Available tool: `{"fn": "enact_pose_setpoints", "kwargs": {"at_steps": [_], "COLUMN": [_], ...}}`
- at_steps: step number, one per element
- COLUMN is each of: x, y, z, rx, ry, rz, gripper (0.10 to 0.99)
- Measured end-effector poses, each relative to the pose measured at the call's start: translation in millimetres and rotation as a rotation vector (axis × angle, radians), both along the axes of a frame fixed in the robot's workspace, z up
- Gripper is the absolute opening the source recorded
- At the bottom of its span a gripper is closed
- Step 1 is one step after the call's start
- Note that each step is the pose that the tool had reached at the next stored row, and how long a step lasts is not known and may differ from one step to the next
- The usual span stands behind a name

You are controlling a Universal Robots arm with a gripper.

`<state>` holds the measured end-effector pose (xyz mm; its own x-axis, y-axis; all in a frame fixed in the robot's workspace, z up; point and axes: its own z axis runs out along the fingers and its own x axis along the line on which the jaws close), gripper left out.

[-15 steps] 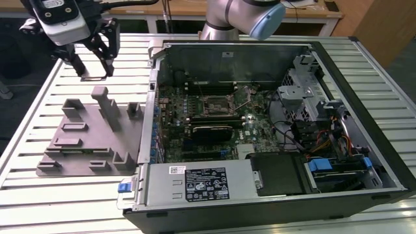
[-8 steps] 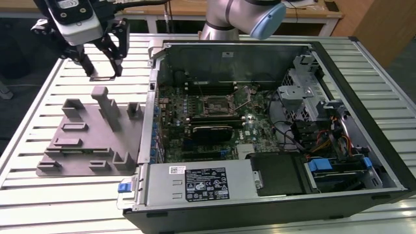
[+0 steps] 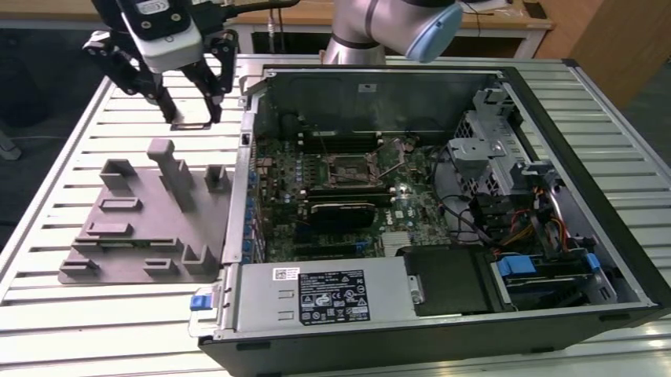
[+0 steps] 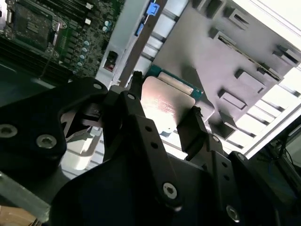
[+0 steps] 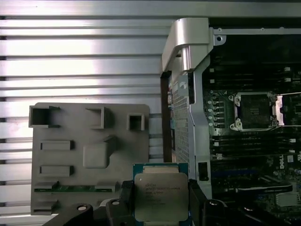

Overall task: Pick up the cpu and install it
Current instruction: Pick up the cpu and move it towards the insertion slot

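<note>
Holding the cpu (image 5: 161, 197) clamped between the two fingers (image 4: 190, 127) of the gripper (image 3: 194, 119), gripped on opposite edges, metal top plate toward the first wrist view. Hanging at the exterior view's far left, above the slatted desk (image 3: 126, 137), near the far edge of the grey fixture plate (image 3: 137, 228). Further toward the exterior view's right: open computer case (image 3: 614, 236) lying on its side, motherboard (image 3: 346, 188) exposed. Socket (image 5: 254, 110) on the board uncovered, load plate swung aside. Cpu well apart from the socket, case wall standing between them; green rim of the chip visible in both wrist views.
</note>
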<state>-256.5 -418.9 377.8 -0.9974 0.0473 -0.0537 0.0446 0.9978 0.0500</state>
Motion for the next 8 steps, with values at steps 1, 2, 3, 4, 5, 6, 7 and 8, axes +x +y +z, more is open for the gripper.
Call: {"fn": "enact_pose_setpoints", "kwargs": {"at_steps": [1,2,3,4,5,6,7,8], "x": [3.0,6.1,9.3,12.4,15.5,18.5,21.7,24.6], "y": [0.0,0.0,0.0,0.0,0.0,0.0,0.0,0.0], "z": [0.0,0.0,-0.1,0.0,0.0,-0.1,0.0,0.0], "rx": [0.000,0.000,0.000,0.000,0.000,0.000,0.000,0.000], "ry": [0.0000,0.0002,0.0002,0.0004,0.0005,0.0006,0.0008,0.0010], "rz": [0.000,0.000,0.000,0.000,0.000,0.000,0.000,0.000], "gripper": [0.545,0.545,0.545,0.545,0.545,0.545,0.545,0.545]}}
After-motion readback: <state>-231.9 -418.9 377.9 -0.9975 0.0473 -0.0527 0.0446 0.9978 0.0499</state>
